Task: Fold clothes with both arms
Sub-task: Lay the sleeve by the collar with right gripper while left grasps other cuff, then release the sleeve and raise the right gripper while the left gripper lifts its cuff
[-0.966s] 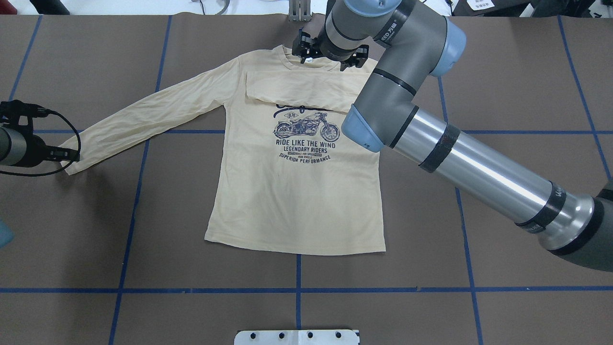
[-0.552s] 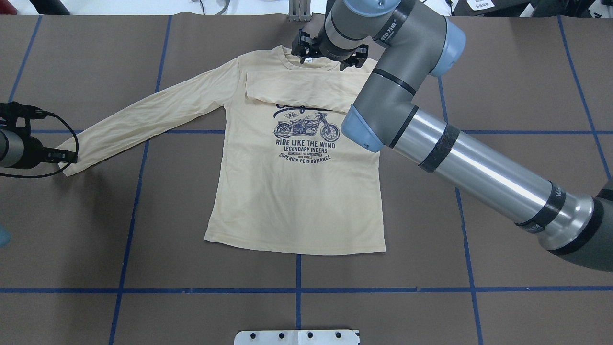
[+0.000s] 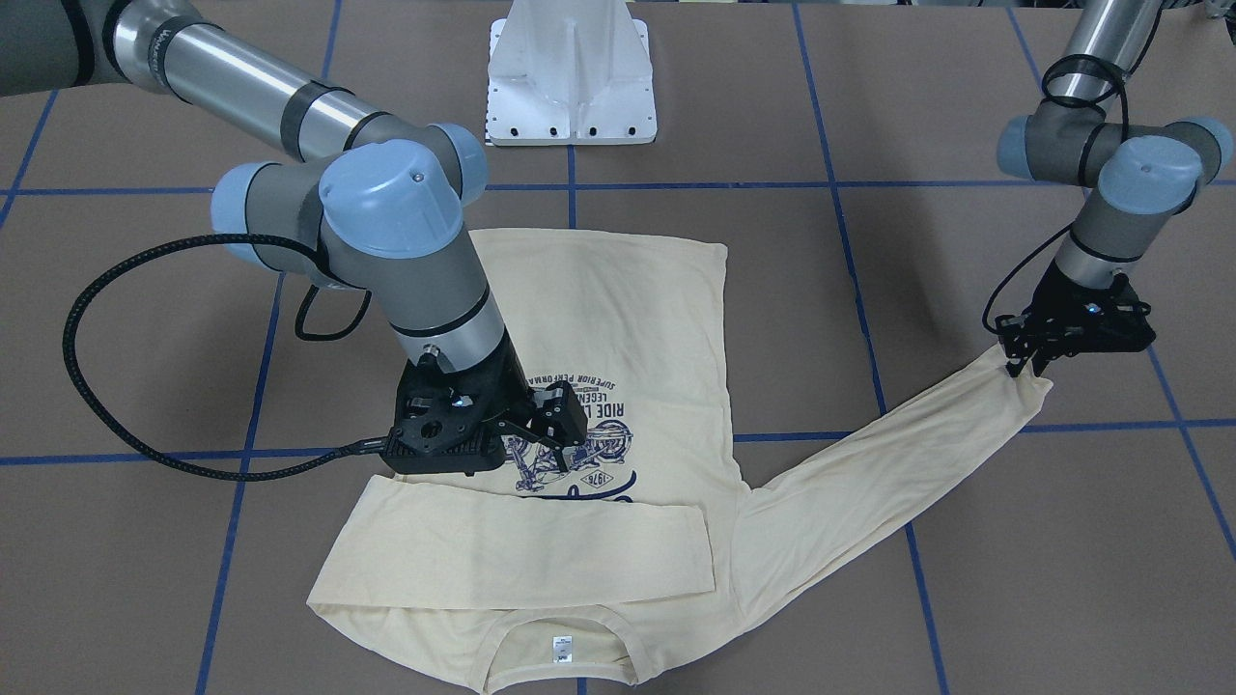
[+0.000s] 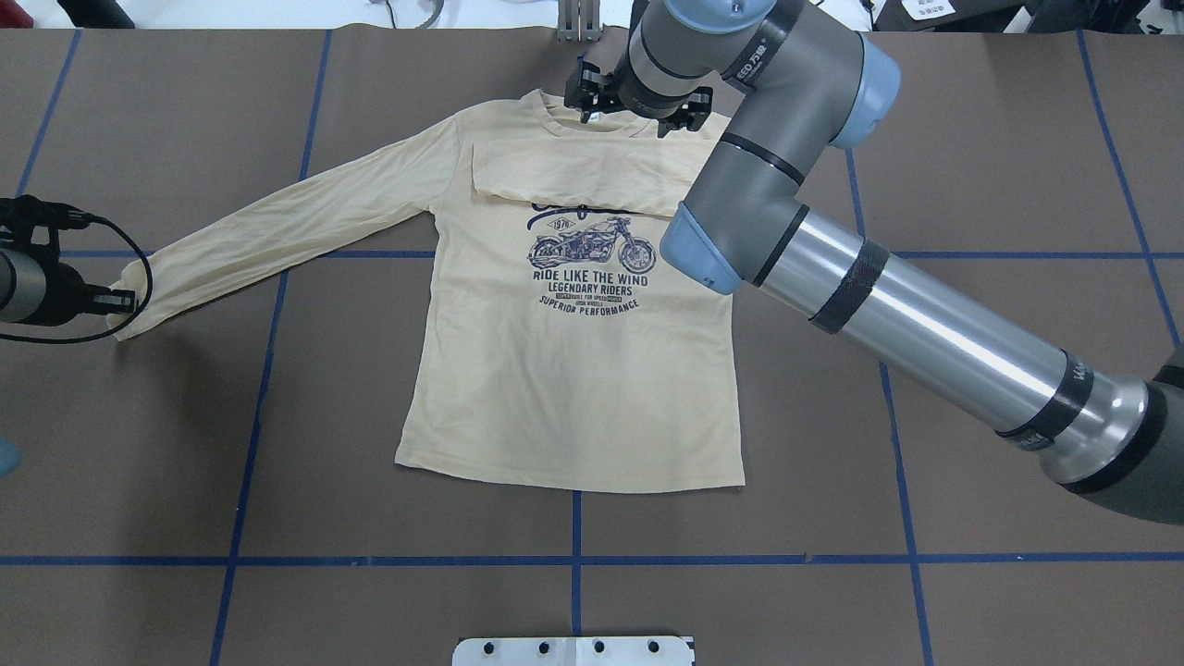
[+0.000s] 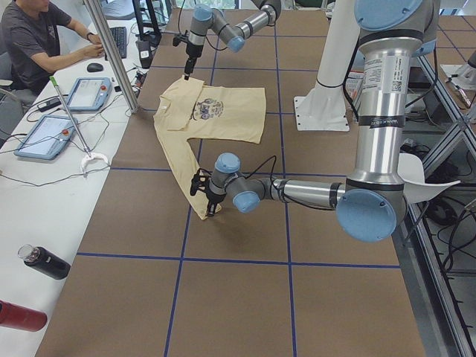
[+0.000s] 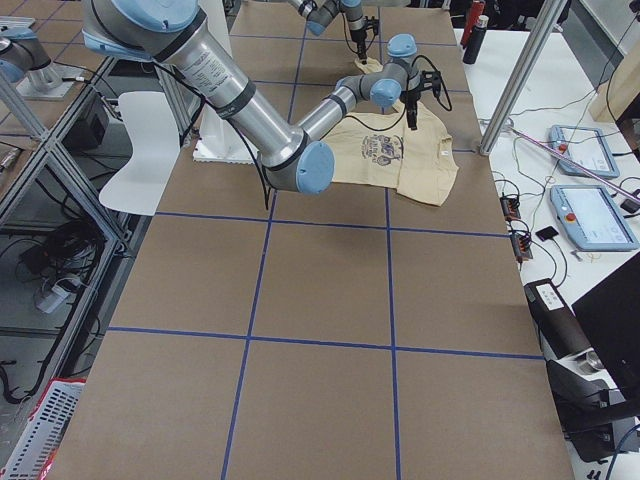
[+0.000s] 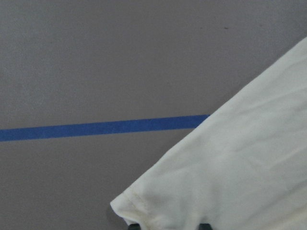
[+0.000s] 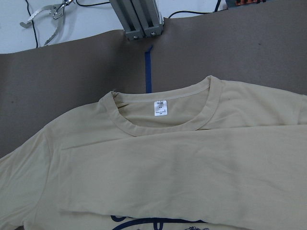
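The soft, lightly creased cream-yellow long-sleeve T-shirt [image 4: 564,388] lies flat on the brown paper-covered table [image 4: 832,601], hem toward the white metal pedestal [image 3: 572,72], collar away, long axis straight out from it. Its navy print [image 4: 589,268] reads "RIDE LIKE THE WIND", "LEGENDARY RIDERS", "SUPERIOR PERFORMANCE". The left gripper [image 4: 125,302] is closing on the stretched sleeve's cuff [image 7: 144,211]; the right gripper [image 3: 488,430], jaws wide and empty, hangs above the chest.

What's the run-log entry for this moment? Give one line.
left gripper: closing on cuff of outstretched sleeve | right gripper: above chest of shirt, grip unclear | other sleeve: folded across chest
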`<action>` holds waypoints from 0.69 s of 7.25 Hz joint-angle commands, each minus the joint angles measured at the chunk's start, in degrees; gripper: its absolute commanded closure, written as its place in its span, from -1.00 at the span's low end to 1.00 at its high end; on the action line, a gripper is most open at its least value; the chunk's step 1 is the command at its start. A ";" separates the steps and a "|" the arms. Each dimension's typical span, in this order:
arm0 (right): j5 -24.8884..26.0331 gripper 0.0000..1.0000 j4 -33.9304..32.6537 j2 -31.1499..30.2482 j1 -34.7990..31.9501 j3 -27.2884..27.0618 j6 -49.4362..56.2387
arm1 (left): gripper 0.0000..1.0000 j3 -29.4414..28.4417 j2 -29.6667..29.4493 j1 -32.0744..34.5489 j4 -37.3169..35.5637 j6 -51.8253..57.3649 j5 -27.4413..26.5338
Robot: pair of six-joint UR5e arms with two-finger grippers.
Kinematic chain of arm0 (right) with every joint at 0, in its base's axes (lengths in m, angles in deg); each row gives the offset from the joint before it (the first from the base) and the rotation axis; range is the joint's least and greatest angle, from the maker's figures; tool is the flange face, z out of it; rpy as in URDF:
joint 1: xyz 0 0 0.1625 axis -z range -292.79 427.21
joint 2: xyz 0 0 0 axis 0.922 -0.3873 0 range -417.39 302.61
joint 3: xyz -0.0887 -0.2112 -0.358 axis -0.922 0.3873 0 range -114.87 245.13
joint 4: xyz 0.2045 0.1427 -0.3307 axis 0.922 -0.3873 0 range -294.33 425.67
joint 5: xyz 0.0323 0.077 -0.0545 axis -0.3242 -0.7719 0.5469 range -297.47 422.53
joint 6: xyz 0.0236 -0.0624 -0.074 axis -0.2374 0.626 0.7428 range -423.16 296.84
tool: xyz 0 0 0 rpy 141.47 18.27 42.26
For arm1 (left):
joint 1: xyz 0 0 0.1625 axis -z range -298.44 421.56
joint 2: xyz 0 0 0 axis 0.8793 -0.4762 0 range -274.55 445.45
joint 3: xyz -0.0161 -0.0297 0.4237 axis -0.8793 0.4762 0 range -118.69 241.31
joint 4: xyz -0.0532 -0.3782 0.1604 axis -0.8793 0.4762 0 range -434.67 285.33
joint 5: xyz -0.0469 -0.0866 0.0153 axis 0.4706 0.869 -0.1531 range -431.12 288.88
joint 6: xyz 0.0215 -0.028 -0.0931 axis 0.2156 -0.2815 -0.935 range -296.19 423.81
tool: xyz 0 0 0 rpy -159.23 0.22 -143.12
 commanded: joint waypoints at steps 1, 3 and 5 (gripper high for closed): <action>0.00 -0.99 0.00 -0.09 -0.08 0.00 0.09 | 1.00 1.12 -0.02 0.03 -0.23 -0.01 0.25; -0.09 -0.99 0.18 -0.44 -0.17 0.00 0.09 | 1.00 4.98 0.16 0.38 -1.80 -0.01 4.36; -0.70 -0.99 -0.08 -2.97 -0.51 -2.61 0.44 | 1.00 13.65 -1.15 1.00 -12.82 -0.01 7.97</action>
